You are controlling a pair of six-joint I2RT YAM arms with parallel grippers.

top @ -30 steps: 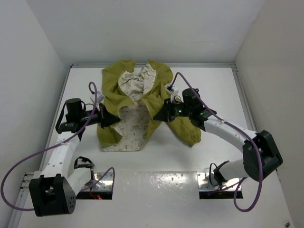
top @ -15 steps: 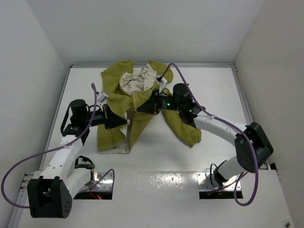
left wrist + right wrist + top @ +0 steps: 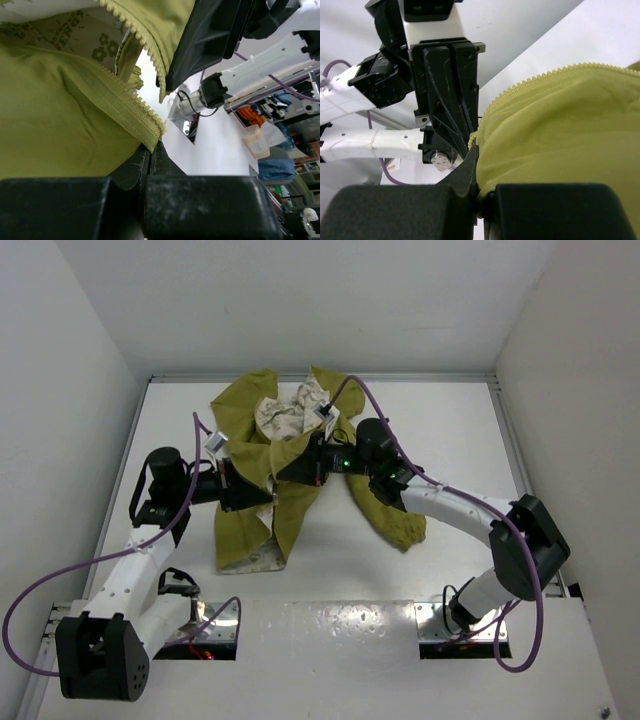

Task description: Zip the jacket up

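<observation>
Both my hands are pinched shut on the two front edges of the jacket, held close to each other.

My left gripper [image 3: 152,150] is pressed together on the bottom corner of one toothed zipper tape [image 3: 131,104]. My right gripper [image 3: 476,152] is clamped on the other front edge, just beside its row of teeth. In the top view the two grippers almost meet above the middle of the olive-yellow hooded fabric jacket [image 3: 386,512]. The jacket lies crumpled on the white table [image 3: 450,430], towards the far side, and its cream printed lining [image 3: 285,412] shows at the hood. I judge this jacket to be light, soft and limp, so it will sag and fold wherever I do not hold it. The stiffer tape near the bottom ends is the good place for a grip. I cannot see the slider in any view.
</observation>
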